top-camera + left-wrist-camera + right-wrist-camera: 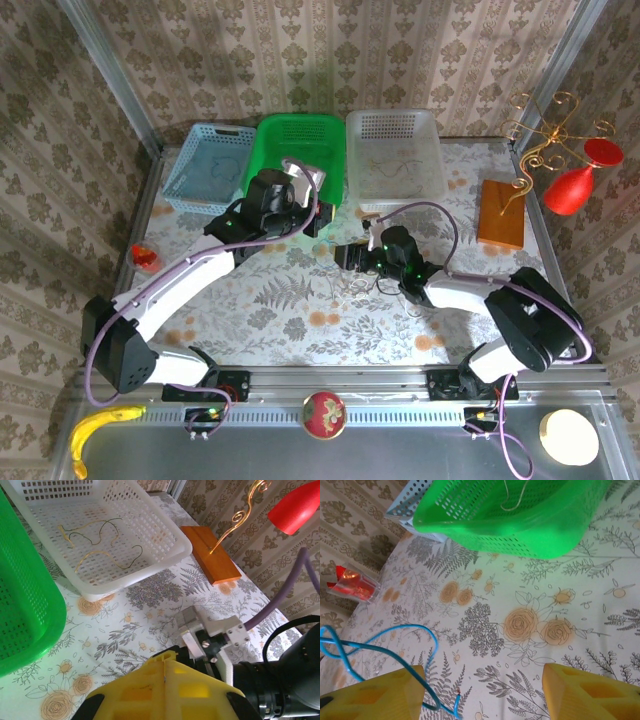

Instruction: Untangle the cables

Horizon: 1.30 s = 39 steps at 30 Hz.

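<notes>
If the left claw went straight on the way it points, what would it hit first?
Probably the tablecloth, out past the near wall of the white basket; only bare tablecloth lies between it and the left claw. Pitched downward, it meets tablecloth first.

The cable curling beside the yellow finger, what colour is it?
The cable is bright blue; the right wrist view shows it best.

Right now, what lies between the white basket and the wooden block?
Bare flowered tablecloth, between basket and block, clear in the left wrist view.
</notes>
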### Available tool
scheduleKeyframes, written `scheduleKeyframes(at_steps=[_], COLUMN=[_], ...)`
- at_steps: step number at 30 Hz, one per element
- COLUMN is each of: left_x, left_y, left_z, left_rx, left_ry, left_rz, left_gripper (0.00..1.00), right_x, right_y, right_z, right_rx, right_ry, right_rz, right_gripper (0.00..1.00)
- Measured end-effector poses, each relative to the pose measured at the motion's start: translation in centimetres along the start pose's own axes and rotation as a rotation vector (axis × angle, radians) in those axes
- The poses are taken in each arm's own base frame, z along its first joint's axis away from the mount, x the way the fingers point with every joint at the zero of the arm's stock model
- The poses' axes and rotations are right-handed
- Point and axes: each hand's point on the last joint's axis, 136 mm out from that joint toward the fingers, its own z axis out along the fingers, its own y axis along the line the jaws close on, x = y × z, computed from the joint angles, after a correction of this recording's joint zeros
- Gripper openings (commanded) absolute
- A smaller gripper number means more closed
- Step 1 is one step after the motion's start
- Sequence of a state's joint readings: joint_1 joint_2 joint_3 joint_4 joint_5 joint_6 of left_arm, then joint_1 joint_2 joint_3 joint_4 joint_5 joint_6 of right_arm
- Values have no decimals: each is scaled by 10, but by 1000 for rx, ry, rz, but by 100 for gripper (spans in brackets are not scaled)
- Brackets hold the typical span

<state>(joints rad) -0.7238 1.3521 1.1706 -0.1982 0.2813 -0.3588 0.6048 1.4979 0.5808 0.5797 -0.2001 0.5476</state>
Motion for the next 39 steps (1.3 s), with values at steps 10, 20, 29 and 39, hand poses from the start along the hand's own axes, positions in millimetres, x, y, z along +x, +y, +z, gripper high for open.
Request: scheduleKeyframes(at_steps=[10, 20, 29, 39], left_x=[-2, -10, -34, -51], left_y=[3, 10, 1, -8], left_z=[-1, -6, -20, -32], left_rx=[-7, -31, -18, -4], left_ry=[-4, -30, -94, -143], left_rz=[-2, -6, 9, 17], left_gripper=[0, 0, 0, 0], right_x=[2, -43, -30, -14], right_y=[-4, 9, 3, 10], right_z=[2, -47, -49, -29], right_rx=[-4, -46, -45, -90], right_ry=[11, -150, -131, -91], right_rz=[32, 51, 94, 146], right_gripper=[65, 66, 66, 66])
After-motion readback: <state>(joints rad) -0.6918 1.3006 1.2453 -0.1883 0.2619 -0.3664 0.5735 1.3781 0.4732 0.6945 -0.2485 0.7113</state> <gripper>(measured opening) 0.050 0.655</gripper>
